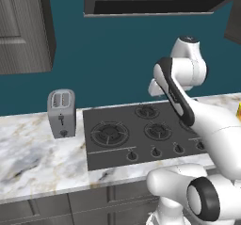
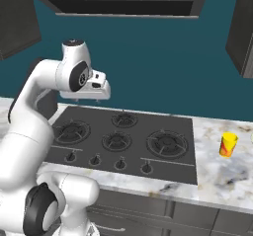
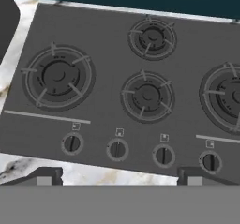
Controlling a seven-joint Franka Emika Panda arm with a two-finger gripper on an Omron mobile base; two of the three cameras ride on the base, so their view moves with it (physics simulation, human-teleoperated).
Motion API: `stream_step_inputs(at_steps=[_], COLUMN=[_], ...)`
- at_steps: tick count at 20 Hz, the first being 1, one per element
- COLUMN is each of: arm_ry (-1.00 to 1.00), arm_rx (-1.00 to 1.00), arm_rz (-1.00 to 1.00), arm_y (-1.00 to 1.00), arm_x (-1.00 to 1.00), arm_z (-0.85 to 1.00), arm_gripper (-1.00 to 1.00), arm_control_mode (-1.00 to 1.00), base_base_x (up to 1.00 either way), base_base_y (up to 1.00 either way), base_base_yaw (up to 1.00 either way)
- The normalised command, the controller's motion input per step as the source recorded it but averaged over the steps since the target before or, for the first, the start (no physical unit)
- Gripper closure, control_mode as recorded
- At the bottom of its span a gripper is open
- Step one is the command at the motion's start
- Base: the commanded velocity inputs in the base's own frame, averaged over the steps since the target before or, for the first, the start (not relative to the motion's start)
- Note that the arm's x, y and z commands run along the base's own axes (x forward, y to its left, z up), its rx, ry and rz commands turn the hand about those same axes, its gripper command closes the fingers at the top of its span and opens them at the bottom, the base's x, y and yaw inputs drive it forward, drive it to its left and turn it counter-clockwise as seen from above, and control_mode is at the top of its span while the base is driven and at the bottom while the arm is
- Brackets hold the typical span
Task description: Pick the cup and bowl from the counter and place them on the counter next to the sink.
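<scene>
Tool hanging over the stovetop, fingers spread wide, gripping nothing, touching nothing. In the left base view the arm is covering the stovetop's right burners. Yellow-red cup standing upright on the marble counter, right of the stovetop, well apart from the tool. Toaster sitting left of the stovetop.

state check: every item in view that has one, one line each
gripper: open, empty, above the stovetop
stovetop: no flame, no pots on its burners
knobs: all four turned alike
toaster: upright on the counter, slots empty
cup: upright, on the counter right of the stovetop
</scene>
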Motion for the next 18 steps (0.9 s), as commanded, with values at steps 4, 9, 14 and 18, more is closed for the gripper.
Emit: stream_step_inputs(at_steps=[4,9,14,18], arm_ry=[0.0,0.0,0.0,0.02], arm_rx=[0.0,0.0,0.0,0.0], arm_rz=[0.0,0.0,0.0,0.0], arm_y=[-0.53,-0.51,-0.57,-0.63], arm_x=[0.0,0.0,0.0,0.0], arm_z=[-0.13,-0.05,-0.03,-0.05], arm_gripper=[-1.0,-1.0,-1.0,-1.0], arm_control_mode=[-1.0,-1.0,-1.0,-1.0], base_base_x=[0.0,0.0,0.0,0.0], base_base_y=[0.0,0.0,0.0,0.0], base_base_yaw=[0.0,0.0,0.0,0.0])
